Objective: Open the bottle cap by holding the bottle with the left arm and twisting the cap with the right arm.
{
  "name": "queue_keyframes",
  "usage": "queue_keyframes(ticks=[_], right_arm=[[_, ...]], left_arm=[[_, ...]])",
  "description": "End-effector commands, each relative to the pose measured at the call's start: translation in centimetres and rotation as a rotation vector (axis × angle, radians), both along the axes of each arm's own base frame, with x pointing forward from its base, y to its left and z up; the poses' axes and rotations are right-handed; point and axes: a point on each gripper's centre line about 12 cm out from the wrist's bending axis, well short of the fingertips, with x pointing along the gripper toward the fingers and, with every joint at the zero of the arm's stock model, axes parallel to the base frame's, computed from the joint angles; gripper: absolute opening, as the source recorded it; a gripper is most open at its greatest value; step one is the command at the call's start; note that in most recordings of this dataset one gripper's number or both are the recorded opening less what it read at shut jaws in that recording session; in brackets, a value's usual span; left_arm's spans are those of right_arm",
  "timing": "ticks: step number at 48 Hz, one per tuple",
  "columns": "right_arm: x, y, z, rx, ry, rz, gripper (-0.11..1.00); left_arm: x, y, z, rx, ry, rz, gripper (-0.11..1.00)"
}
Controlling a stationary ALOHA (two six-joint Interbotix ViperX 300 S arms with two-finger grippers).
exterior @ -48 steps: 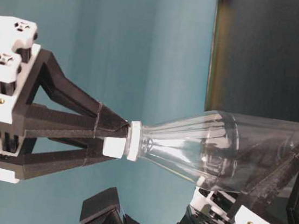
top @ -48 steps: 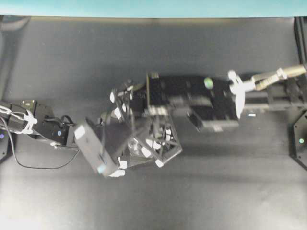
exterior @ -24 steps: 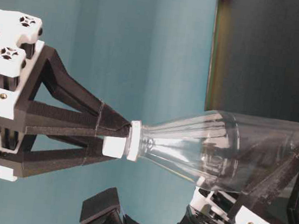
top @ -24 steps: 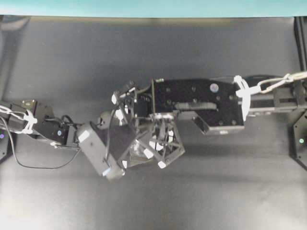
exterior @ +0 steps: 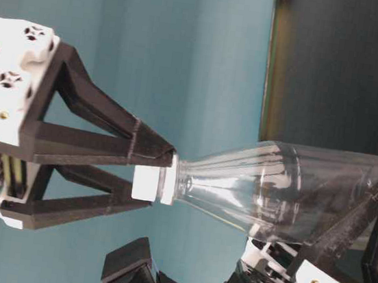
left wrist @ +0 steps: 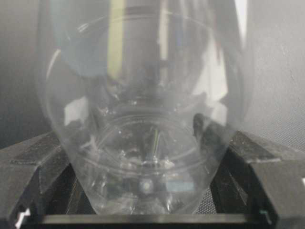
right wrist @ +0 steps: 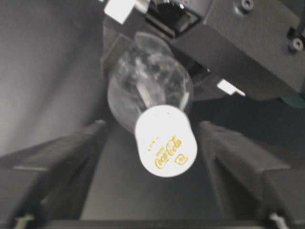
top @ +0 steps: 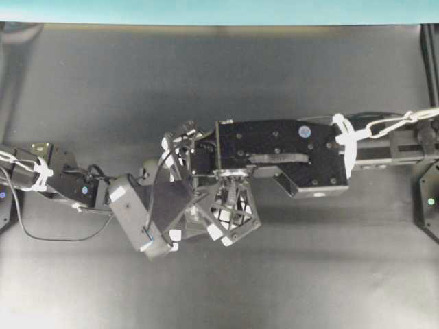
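A small clear plastic bottle (exterior: 273, 186) with rounded shoulders is clamped at its body by the left arm's tool (left wrist: 152, 210), low down at the dark bench (top: 219, 75). Its white bottle cap (right wrist: 166, 141), printed with a gold Coca-Cola logo, sits on the neck. Either side of the cap, the right arm's tool (exterior: 160, 179) stands spread, both fingers (right wrist: 57, 157) clear of it.
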Motion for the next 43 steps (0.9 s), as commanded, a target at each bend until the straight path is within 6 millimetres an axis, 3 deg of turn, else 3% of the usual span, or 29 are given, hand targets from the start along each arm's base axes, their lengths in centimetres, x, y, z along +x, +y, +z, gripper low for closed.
queue_keyframes(ticks=[1, 9, 19, 43], right_arm=[[-0.5, 0.4, 2.1, 0.021, -0.059, -0.032, 0.80], [-1.6, 0.2, 5.3, 0.063, -0.170, -0.097, 0.78], [-4.6, -0.3, 9.1, 0.122, -0.282, -0.194, 0.78], [-10.4, -1.1, 8.7, 0.332, -0.553, -0.389, 0.78]], left_arm=[[0.2, -0.2, 0.5, -0.003, -0.017, -0.005, 0.81], [0.2, -0.2, 0.5, -0.003, -0.017, -0.005, 0.81], [0.1, -0.1, 0.3, -0.001, -0.004, -0.004, 0.81], [0.2, -0.1, 0.6, -0.006, -0.009, -0.001, 0.84]])
